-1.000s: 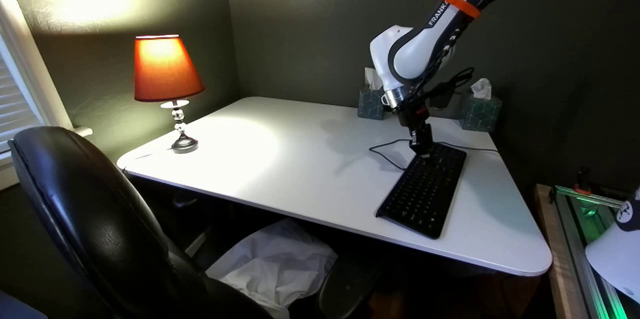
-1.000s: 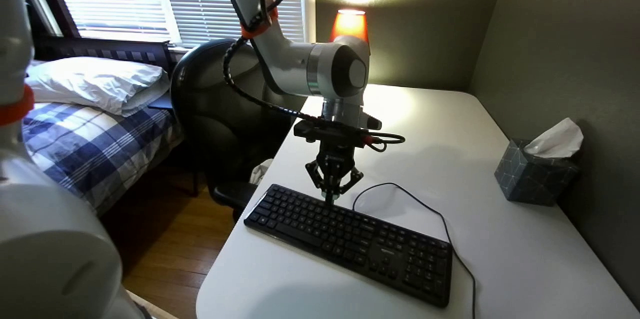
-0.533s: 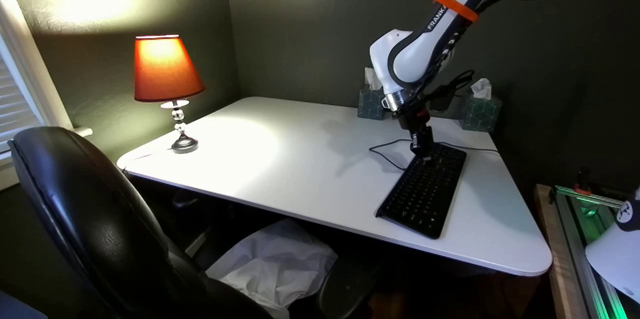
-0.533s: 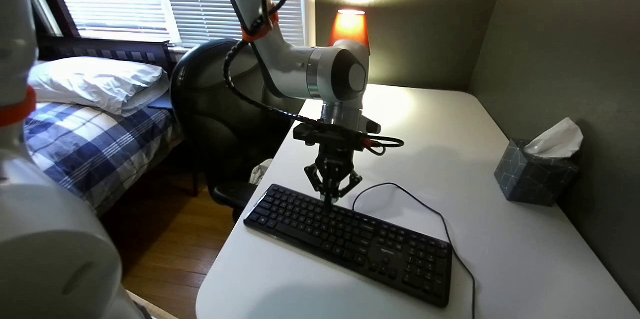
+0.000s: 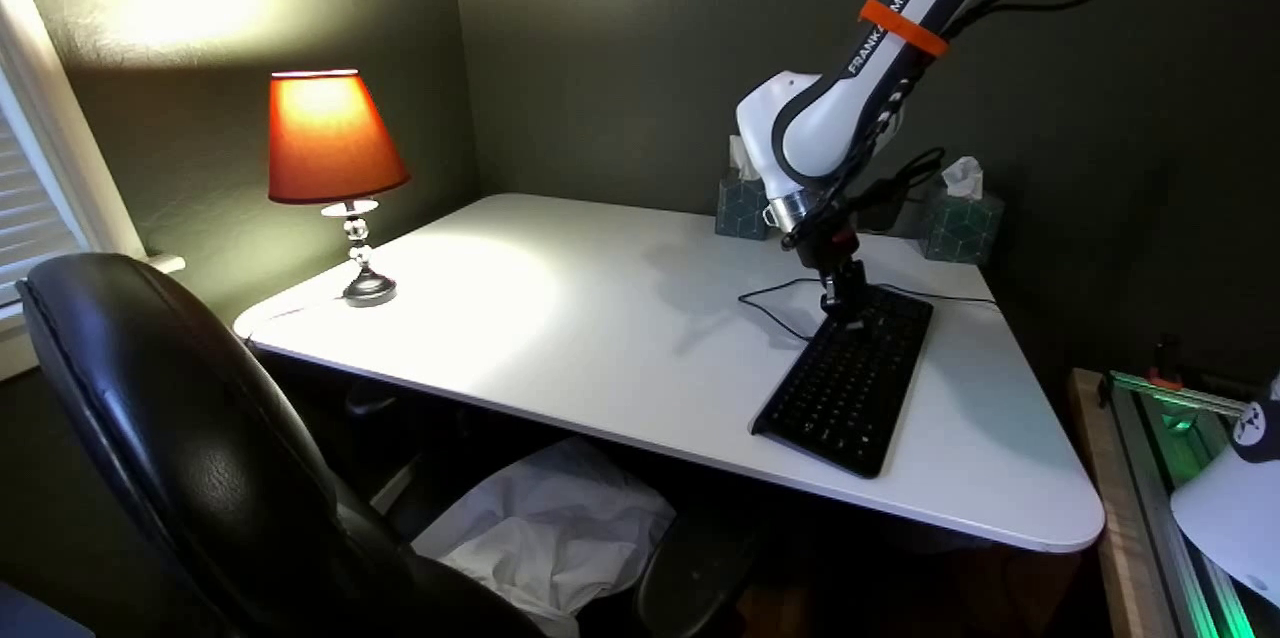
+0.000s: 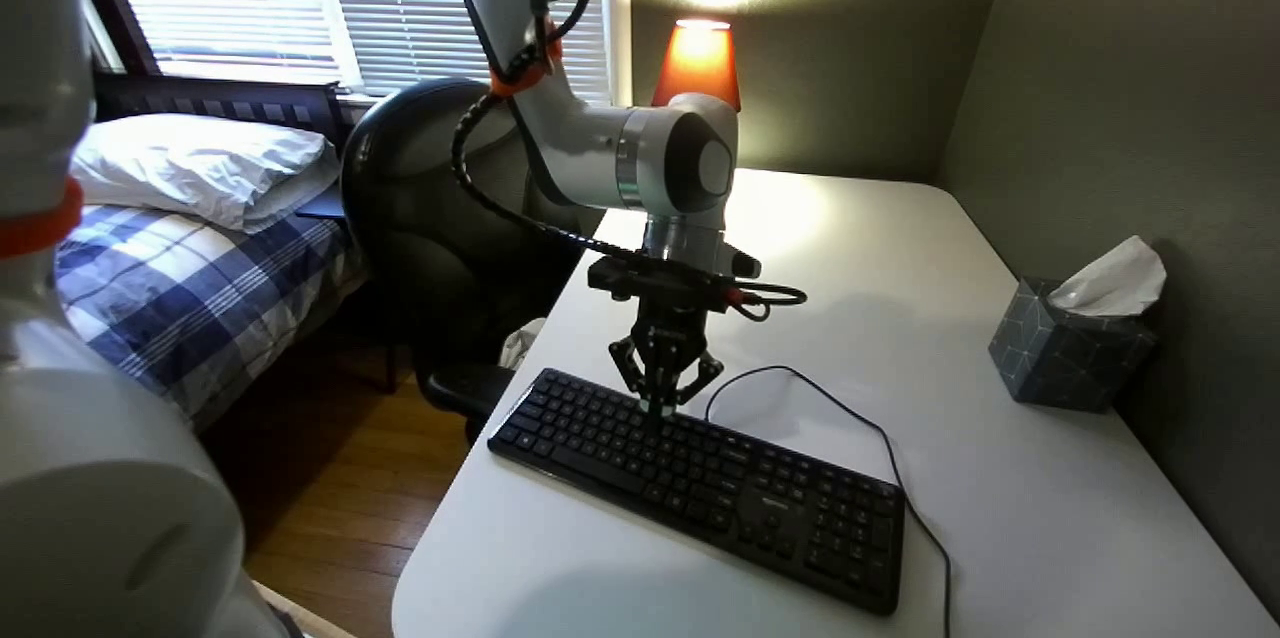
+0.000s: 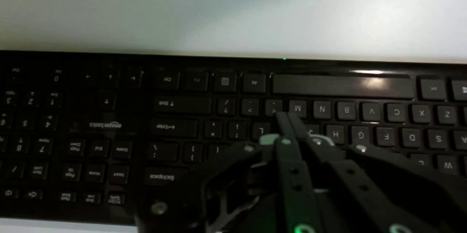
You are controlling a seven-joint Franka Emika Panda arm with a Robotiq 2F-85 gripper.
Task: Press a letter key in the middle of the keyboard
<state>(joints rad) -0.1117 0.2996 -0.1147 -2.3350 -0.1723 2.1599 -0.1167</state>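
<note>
On the table (image 5: 600,318), one keyboard (image 6: 700,483) is lying flat directly below the one end effector (image 7: 288,115), its long axis running the way the two fingertips (image 7: 284,125) are sitting side by side. Those tips are meeting, narrow, with nothing showing between them; in the wrist view they are covering the spot between the L key (image 7: 261,131) and the J key (image 7: 311,129). Whether they are touching a cap is not showing clearly; the coming press is probably asking for just a short push straight down. One cable (image 6: 878,426) is curving out from the keyboard's function-row side. Farther out, in an exterior view, one tissue box (image 5: 962,226) and a second tissue box (image 5: 741,210) are standing by the wall (image 5: 600,88), making two, while one lamp (image 5: 338,138) is glowing at the opposite end of the table and one chair (image 5: 180,418) is standing near it.
</note>
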